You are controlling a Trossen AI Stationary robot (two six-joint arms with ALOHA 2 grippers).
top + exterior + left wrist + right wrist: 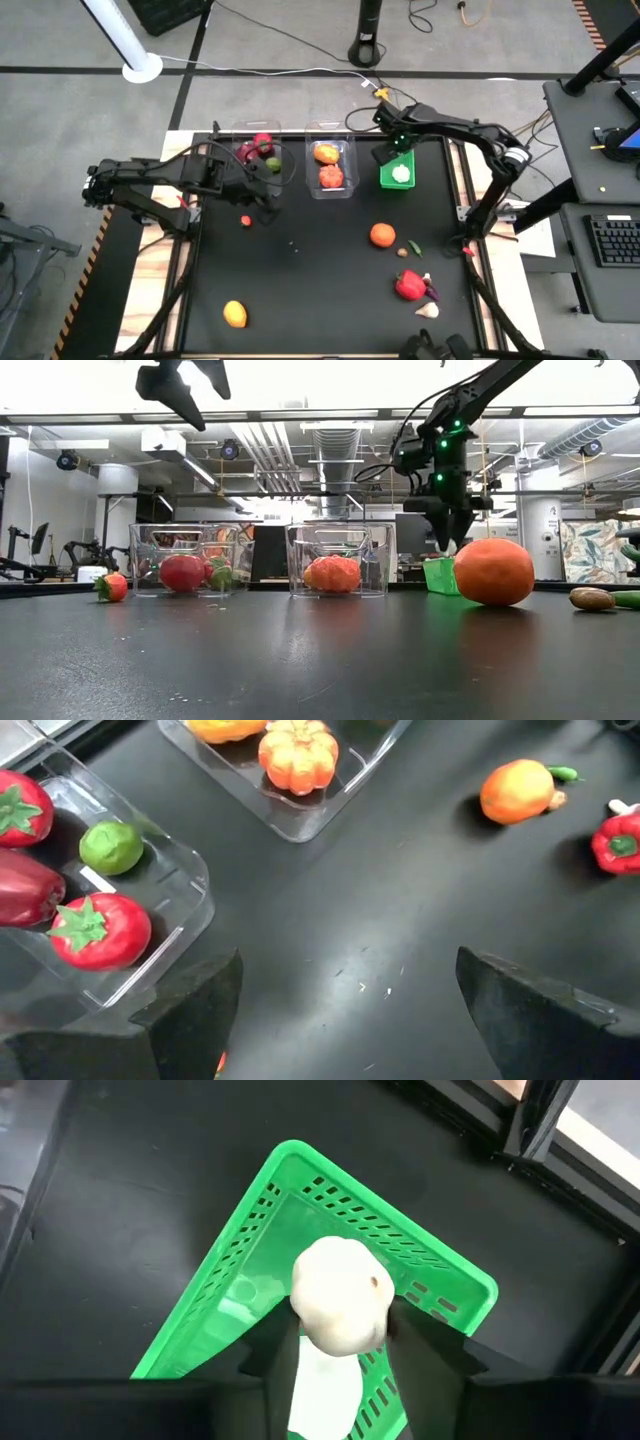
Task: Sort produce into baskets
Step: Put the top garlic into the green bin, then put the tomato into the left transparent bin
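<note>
Over the small bright green mesh-sided basket (330, 1280) my right gripper (340, 1335) has a white garlic-like bulb (340, 1295) between its fingers; whether they are clamped on it or already loosening I cannot tell. My left gripper (340, 1010) hangs with fingers spread wide and empty above bare black tabletop (400, 900), just beside the clear plastic tub (180, 910) holding two red tomato-like pieces, a dark red piece and a lime-green fruit.

Progress, as I judge it: partly done. The second clear tub (329, 165) holds two orange pieces. Left on the tabletop: an orange fruit (382, 234), a yellow piece (234, 314), a small red piece (246, 221), a red pepper (408, 285) and several small pieces nearby.

The right wrist view shows the bulb at the fingers; the low view hides the basket's inside.
</note>
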